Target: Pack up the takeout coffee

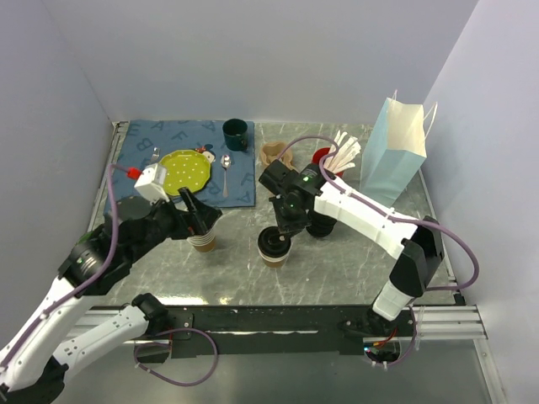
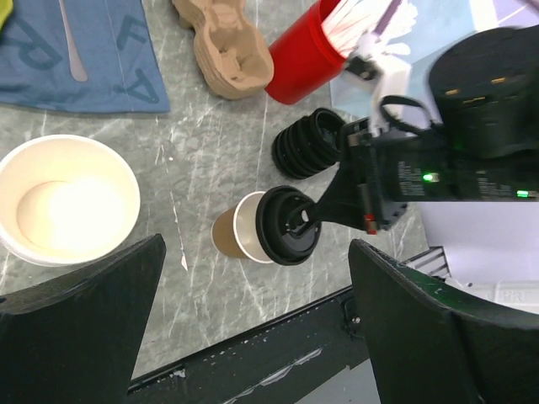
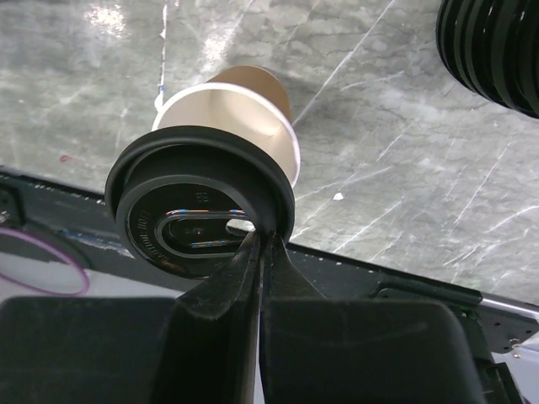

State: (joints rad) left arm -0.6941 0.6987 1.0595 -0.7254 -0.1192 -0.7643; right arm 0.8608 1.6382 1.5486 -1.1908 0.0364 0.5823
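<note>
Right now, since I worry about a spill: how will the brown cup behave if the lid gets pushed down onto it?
The brown cup likely tips easily: it stands free, narrower at its base, and the black lid pinched by the right gripper sits off-centre over its rim. Its thin paper wall probably dents under a sideways push.

**A:** The lid (image 3: 198, 202) is glossy black plastic and it really catches the light. The coffee cup (image 3: 253, 88) is plain matt kraft paper with a smooth white lining.

**B:** Yep. The surface (image 1: 337, 261) looks like polished grey marble, veined, with glare spots. The placemat (image 1: 143, 143) is soft blue cloth.

**A:** The carrier (image 2: 223, 42) is rough moulded pulp, dead matt. The red tumbler (image 2: 299, 59) is smooth, shiny plastic.

**B:** The spoon (image 1: 226, 172) is bright metal and the bag (image 1: 394, 151) is matt pale-blue paper. The right end effector (image 3: 258, 242) has matt black plastic fingers (image 3: 215, 290).
</note>
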